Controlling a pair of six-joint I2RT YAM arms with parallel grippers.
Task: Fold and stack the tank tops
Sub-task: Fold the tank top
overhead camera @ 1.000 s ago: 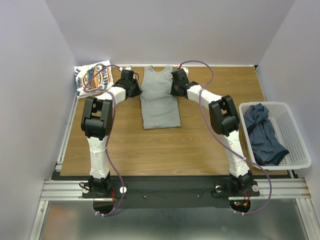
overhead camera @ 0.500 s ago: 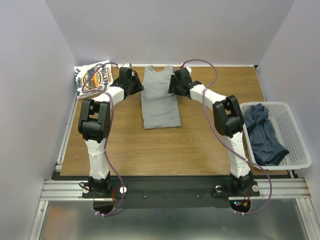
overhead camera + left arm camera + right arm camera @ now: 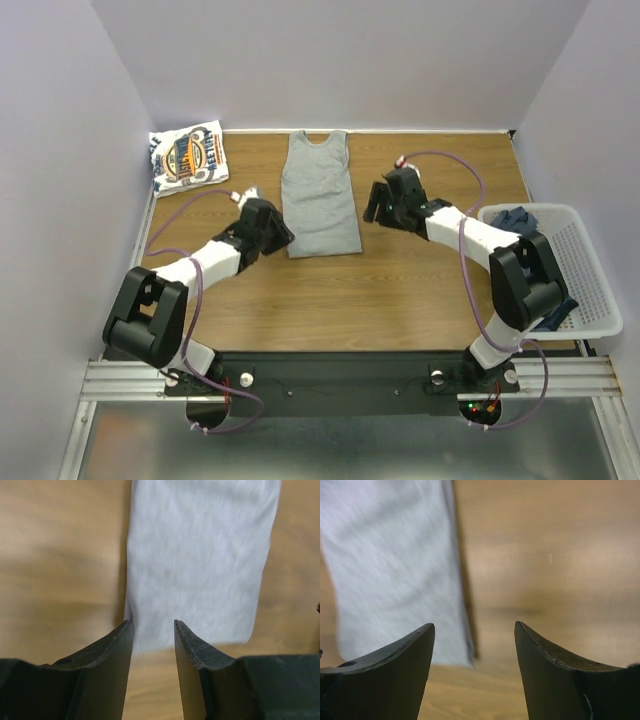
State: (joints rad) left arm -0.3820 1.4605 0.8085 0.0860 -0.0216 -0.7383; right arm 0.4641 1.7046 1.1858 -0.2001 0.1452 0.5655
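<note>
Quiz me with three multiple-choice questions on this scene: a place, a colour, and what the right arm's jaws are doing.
1. Where does the printed tank top lie?
A. near right corner
B. far left corner
C. centre

2. What colour is the spread-out tank top?
A. red
B. dark blue
C. light grey

3. How do the right arm's jaws stand?
A. open, empty
B. shut on cloth
C. shut on a cable

1 B: it lies folded at the far left.
2 C: both wrist views show pale grey cloth.
3 A: the right wrist view shows a wide gap, nothing gripped.
</note>
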